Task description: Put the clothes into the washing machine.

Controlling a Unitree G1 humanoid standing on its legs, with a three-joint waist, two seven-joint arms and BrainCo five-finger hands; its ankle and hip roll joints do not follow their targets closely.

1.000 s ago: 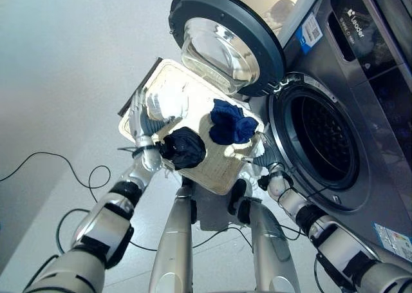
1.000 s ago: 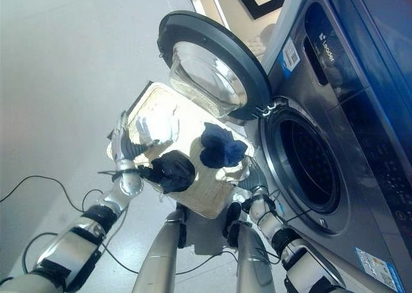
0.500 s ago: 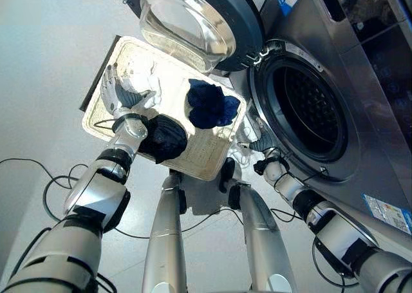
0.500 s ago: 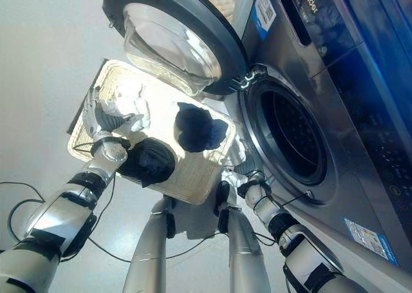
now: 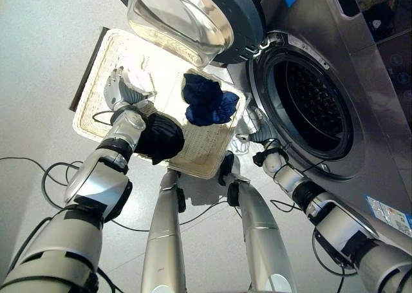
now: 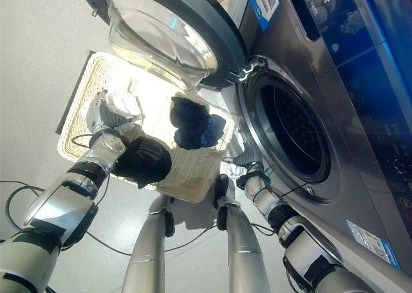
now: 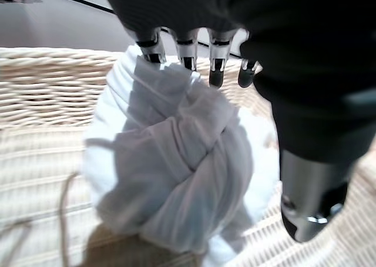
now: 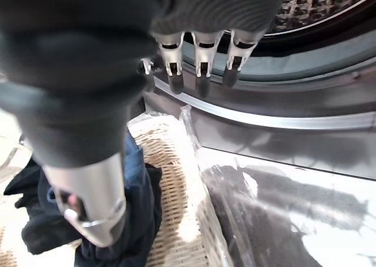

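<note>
wicker basket: white knotted cloth, navy and black clothes | left hand fingers relaxed over white cloth | right hand loose by washer drum

Three bundled garments are counted in one pale woven wicker basket: one knotted white cloth, one crumpled dark blue garment and one black garment. One grey front-loading washing machine is seen beside it.

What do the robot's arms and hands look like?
Both arms are shiny silver-grey tubes with black bands at the joints. The left hand and right hand each have a dark ribbed cover, silver fingers with dark tips, and a thick silver thumb.
</note>
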